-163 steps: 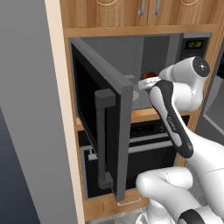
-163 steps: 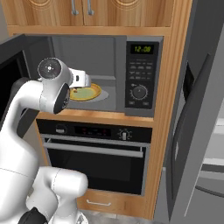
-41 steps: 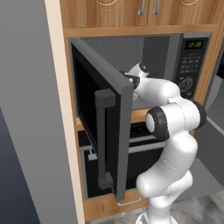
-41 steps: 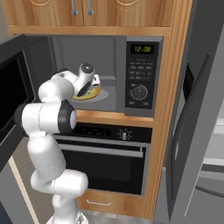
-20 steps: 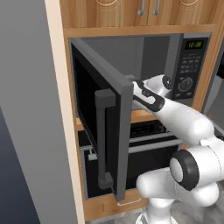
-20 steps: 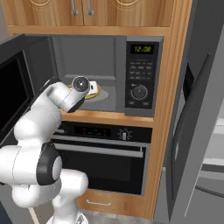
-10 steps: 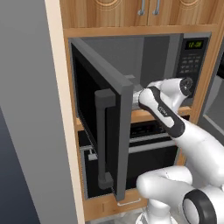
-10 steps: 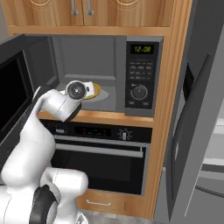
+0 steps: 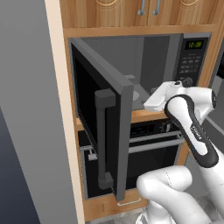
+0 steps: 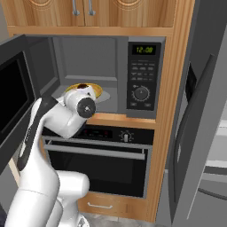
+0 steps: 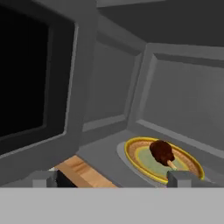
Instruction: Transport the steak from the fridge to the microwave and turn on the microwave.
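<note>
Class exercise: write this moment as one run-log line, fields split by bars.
steak: on plate inside microwave | microwave door: open | gripper: open, empty, at microwave mouth | start: not yet pressed

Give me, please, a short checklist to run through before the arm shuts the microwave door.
1. Steak inside the microwave: ok, it lies on the yellow-rimmed plate on the cavity floor.
2. Steak released: ok, the fingers stand apart with nothing between them.
3. Gripper clear of the cavity: cannot tell, it sits near the front opening.
4. Door state: not ok for starting, it is swung wide open.
5. Door handle reachable: ok, the vertical bar is unobstructed.
6. Control panel ready: ok, the green clock is lit and the dial is in plain sight.
</note>
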